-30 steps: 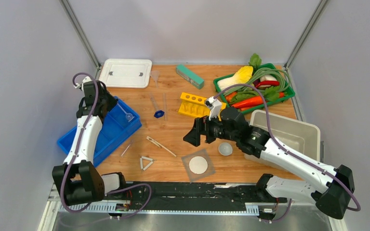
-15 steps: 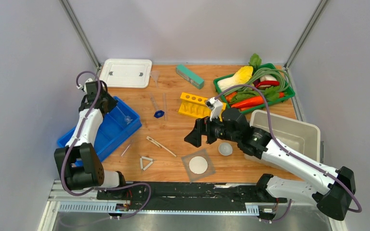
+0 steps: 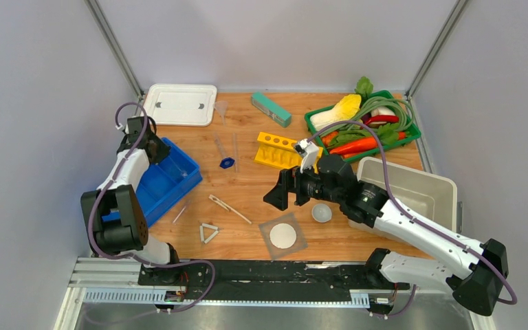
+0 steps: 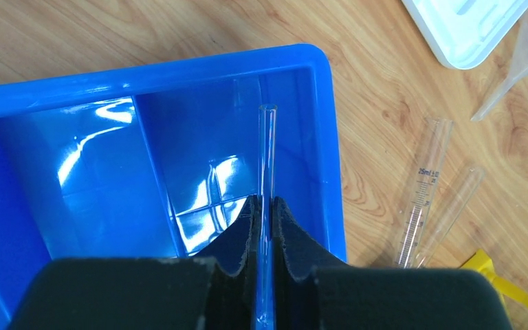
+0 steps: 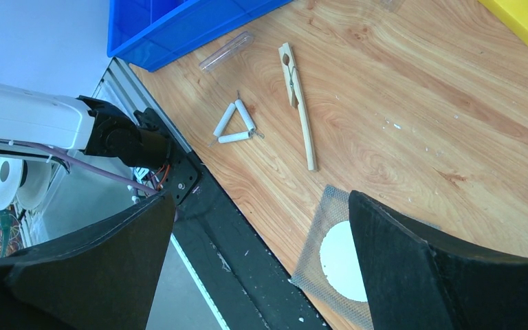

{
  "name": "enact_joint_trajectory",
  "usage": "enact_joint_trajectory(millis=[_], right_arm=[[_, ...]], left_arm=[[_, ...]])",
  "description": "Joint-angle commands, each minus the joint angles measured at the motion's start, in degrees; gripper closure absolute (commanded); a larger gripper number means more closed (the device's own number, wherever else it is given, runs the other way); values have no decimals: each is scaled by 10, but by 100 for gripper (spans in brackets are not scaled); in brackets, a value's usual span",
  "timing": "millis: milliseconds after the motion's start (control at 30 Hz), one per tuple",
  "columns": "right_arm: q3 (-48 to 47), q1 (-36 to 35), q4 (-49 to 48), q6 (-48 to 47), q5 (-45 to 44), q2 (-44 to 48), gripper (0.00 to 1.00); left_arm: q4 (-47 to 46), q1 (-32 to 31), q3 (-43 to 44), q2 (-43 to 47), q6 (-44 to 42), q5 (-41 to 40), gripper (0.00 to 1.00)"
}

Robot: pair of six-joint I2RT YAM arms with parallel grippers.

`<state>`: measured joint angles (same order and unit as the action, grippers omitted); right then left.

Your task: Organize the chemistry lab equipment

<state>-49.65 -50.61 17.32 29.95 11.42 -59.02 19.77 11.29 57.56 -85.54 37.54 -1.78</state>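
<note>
Left arm: since a second ago its gripper has come down and turned a little over the blue bin [image 3: 191,169]; the right arm has not moved.
Top view, left gripper [image 3: 154,148]: over the bin's far end.
Top view, right gripper [image 3: 273,195]: well to the right of the bin, above bare table.
Top view, still outside the bin: funnel [image 3: 221,108], blue cap [image 3: 227,163], yellow rack [image 3: 278,150], wooden tongs [image 3: 228,208], pipe-clay triangle [image 3: 209,232], mesh square [image 3: 283,236], small bowl [image 3: 322,212].
Left wrist view, glass tube [image 4: 267,172]: pinched between the left gripper's pads, pointing along the bin's right-hand compartment, above its floor.
Left wrist view, graduated cylinder [image 4: 423,192]: on the table just right of the bin, a test tube [image 4: 454,206] beside it.
Right wrist view, jaws: spread wide, nothing between them.
Right wrist view, short tube [image 5: 227,51]: on the table just beside the bin.
Progress: early; one tube is about to go in, and nearly everything else awaits.
</note>
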Motion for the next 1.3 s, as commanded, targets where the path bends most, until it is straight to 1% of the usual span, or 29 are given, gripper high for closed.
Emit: enact_joint_trajectory(millis=[0, 200, 433, 533, 600, 767, 867, 1000, 1100, 1167, 1200, 1267], right_arm=[[-8, -3, -4, -15, -12, 4, 0], [-19, -3, 7, -21, -25, 1, 0], [-26, -4, 18, -22, -32, -6, 0], [-32, -3, 25, -22, -34, -7, 0], [-34, -4, 29, -20, -39, -11, 0], [-44, -3, 52, -6, -66, -28, 0], [-43, -4, 53, -2, -70, -38, 0], [-35, -3, 52, -2, -77, -57, 2], [-34, -3, 44, 1, -68, -78, 7], [-34, -5, 39, 3, -61, -93, 13], [-34, -5, 37, 5, -61, -101, 17], [-34, -5, 41, 11, -72, -118, 25]], left_arm=[[-18, 5, 12, -18, -3, 8, 88], [-14, 5, 12, -38, -2, 11, 86], [-4, 5, 16, -40, -7, 14, 72], [5, 5, 22, -27, -11, 29, 63], [17, 5, 29, -11, -12, 36, 62], [39, 5, 40, 52, -16, 64, 59], [62, 5, 51, 98, -33, 94, 57], [79, 5, 43, 166, -53, 168, 54], [86, 4, 16, 235, -71, 234, 53], [91, 3, -16, 280, -76, 275, 52], [87, 1, -36, 301, -77, 297, 52], [87, -13, -78, 346, -85, 335, 48]])
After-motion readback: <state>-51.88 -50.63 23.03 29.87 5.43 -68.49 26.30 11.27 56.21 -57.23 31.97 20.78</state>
